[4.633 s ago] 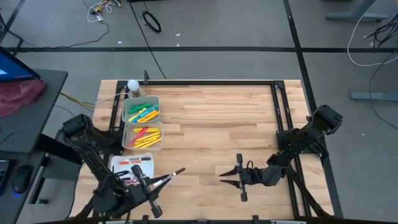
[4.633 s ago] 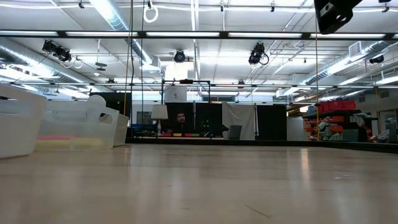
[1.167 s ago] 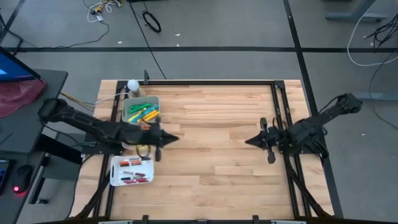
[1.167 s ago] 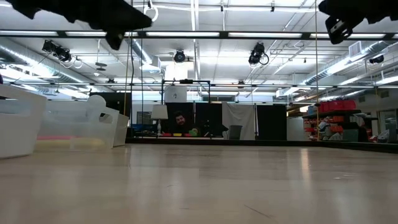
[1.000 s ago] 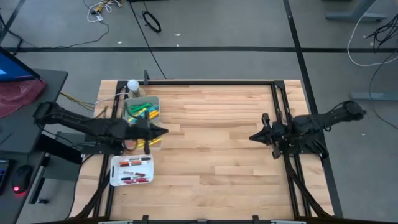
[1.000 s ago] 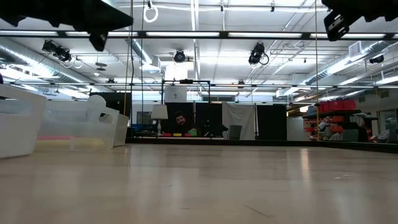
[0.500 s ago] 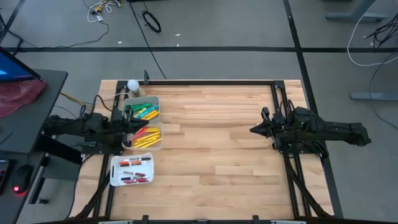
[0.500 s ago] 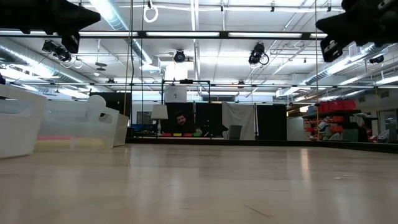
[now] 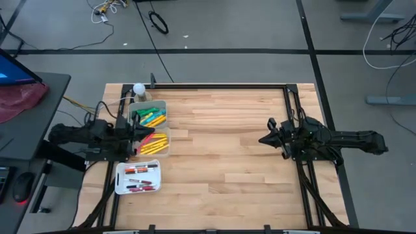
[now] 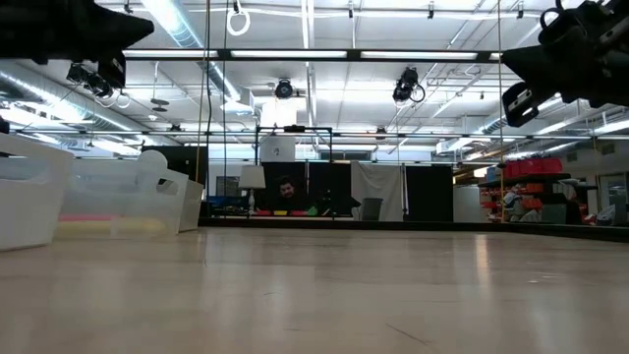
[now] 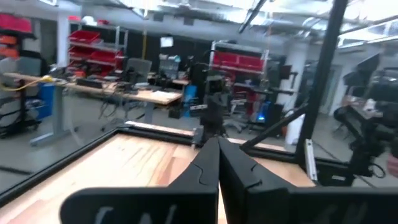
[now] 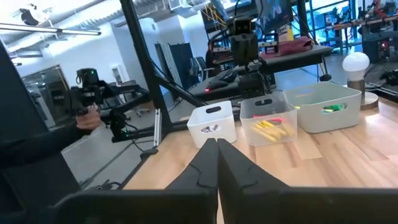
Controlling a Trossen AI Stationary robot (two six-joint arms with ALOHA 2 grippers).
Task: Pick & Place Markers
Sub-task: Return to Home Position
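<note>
Confirm that both grippers carry nothing: each pair of fingers is pressed together. The left gripper (image 9: 148, 132) hangs above the middle bin (image 9: 169, 144), over its rim; the right gripper (image 9: 263, 139) is well apart from that bin, across the table (image 9: 221, 172). All markers (image 9: 151, 144) in view lie in the middle bin, in the green-marker bin (image 9: 147, 101) and in the white bin (image 9: 117, 179) on either side of it. Judge the sorting complete. One hazard applies: if the left gripper sinks while you retract it, it may clip the middle bin's rim and spill markers; keep it high
</note>
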